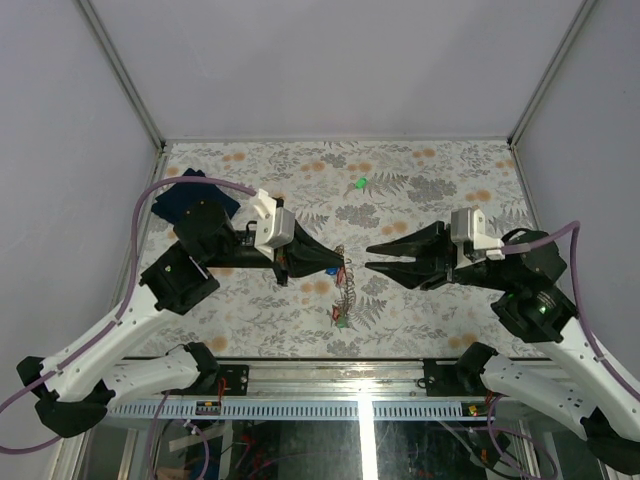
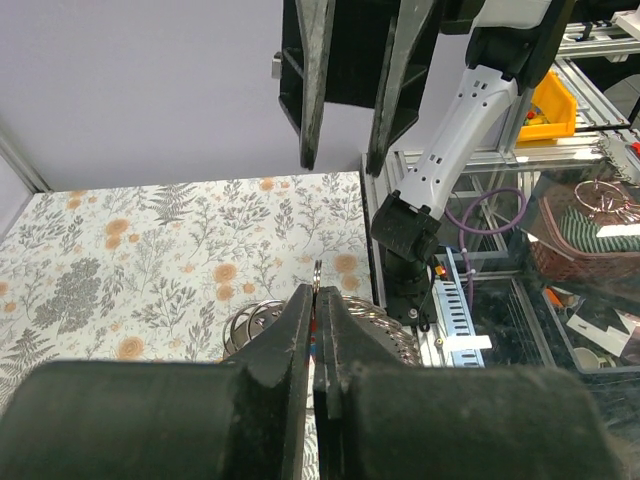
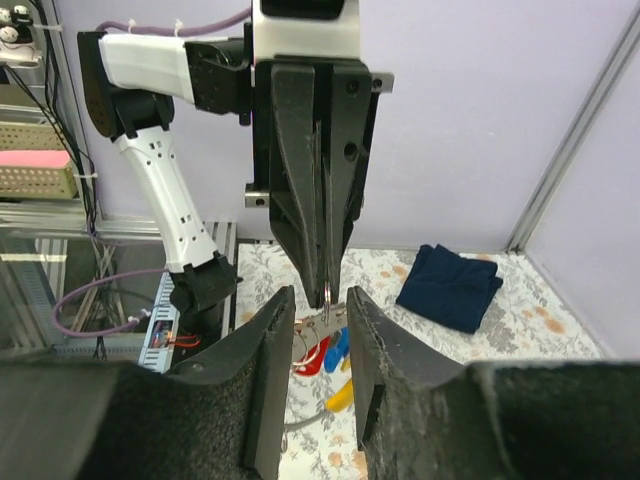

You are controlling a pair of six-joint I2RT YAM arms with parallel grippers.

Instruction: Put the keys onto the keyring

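My left gripper (image 1: 341, 268) is shut on the thin silvery keyring (image 2: 317, 268), whose edge pokes out just past the fingertips. Below it hang red (image 3: 315, 356), blue (image 3: 339, 344) and yellow (image 3: 341, 394) keys, and the chain (image 1: 344, 298) trails down onto the table. One green key (image 1: 359, 184) lies alone further back. My right gripper (image 1: 368, 257) faces the left one tip to tip. It is open, its fingertips just short of the ring (image 3: 327, 293) and apart from it. In the right wrist view the left gripper (image 3: 322, 262) points down at me.
A dark blue folded cloth (image 1: 188, 197) lies at the back left corner of the floral table (image 1: 430, 180). Metal frame posts stand at the back corners. The near edge drops to a rail with cables (image 1: 360, 385).
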